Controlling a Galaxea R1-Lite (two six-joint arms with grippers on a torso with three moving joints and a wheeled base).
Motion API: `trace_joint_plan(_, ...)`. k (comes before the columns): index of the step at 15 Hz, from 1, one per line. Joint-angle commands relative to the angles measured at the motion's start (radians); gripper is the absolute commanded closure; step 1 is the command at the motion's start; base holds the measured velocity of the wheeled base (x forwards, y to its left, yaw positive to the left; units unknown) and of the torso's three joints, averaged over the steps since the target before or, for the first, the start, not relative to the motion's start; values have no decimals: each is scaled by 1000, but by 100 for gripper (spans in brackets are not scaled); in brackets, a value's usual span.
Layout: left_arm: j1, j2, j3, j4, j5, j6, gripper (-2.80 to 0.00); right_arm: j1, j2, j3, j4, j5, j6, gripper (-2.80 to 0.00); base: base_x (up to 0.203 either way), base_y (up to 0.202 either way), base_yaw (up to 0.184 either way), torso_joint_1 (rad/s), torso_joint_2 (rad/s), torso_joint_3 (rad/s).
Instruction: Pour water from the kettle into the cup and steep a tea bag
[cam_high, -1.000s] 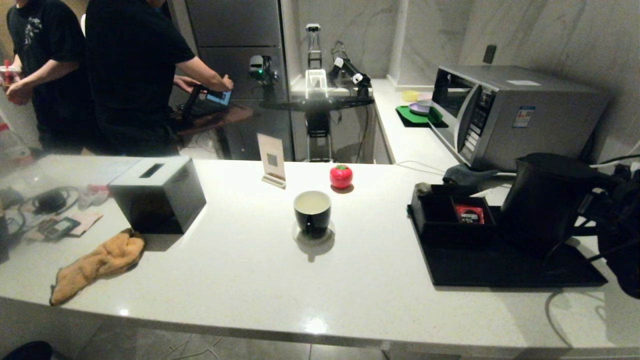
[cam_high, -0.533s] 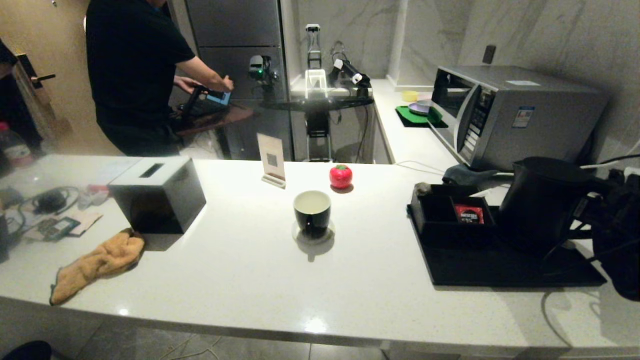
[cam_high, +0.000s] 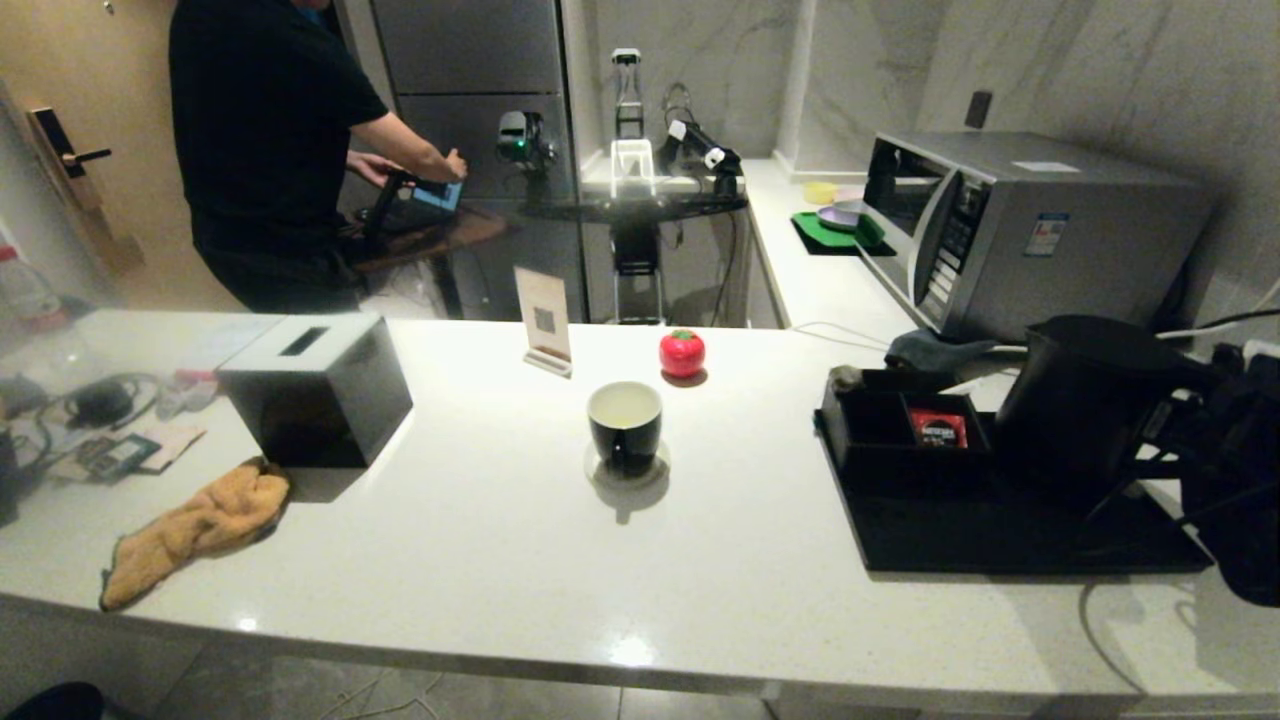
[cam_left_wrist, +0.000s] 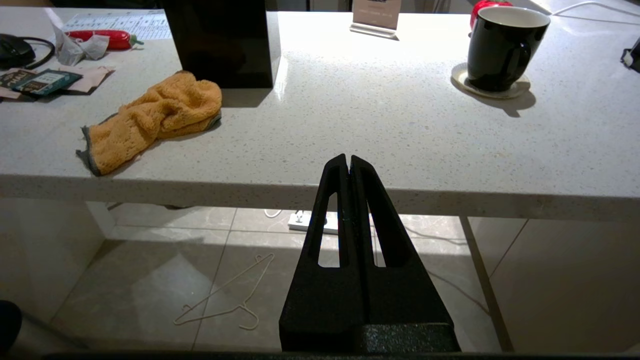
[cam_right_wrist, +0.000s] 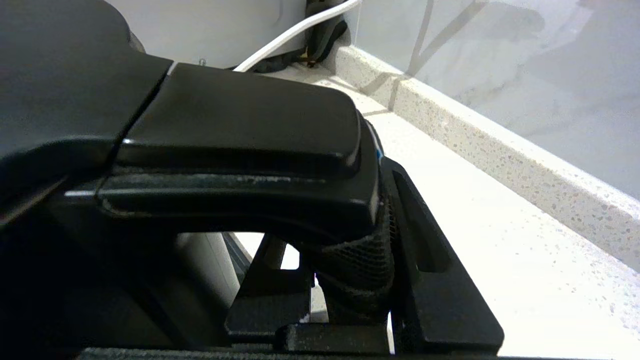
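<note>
on the left of the white table lie an orange cloth and a black tissue box. the left claw is held up in front of the table's front edge, fingers pressed together on nothing. the cup stands mid-table on a pale coaster, a red tomato-shaped thing behind it. to the right a black tray carries a compartment box and, just beside it, the kettle. the right claw is clamped around the kettle's handle
</note>
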Motion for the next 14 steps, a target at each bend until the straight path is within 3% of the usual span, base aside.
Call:
trace_joint_plan(1, 0, 0, 0, 0, 0, -1, 0, 0, 5, 2, -7, -3, -3, 0, 0, 0, 0, 0, 0, 0)
trace_joint_plan(8, 0, 0, 0, 0, 0, -1, 0, 20, -3, 23, -41, -3, -9, 0, 0, 0, 0, 0, 0, 0)
trace_joint_plan(9, 0, 0, 0, 0, 0, -1, 0, 20, -6, 24, -41, -3, -9, -280, 0, 0, 0, 0, 0, 0)
trace_joint_plan(14, 0, 1, 0, 0, 0, -1, 0, 32, -6, 53, -58, -3, -9, -280, 0, 0, 0, 0, 0, 0)
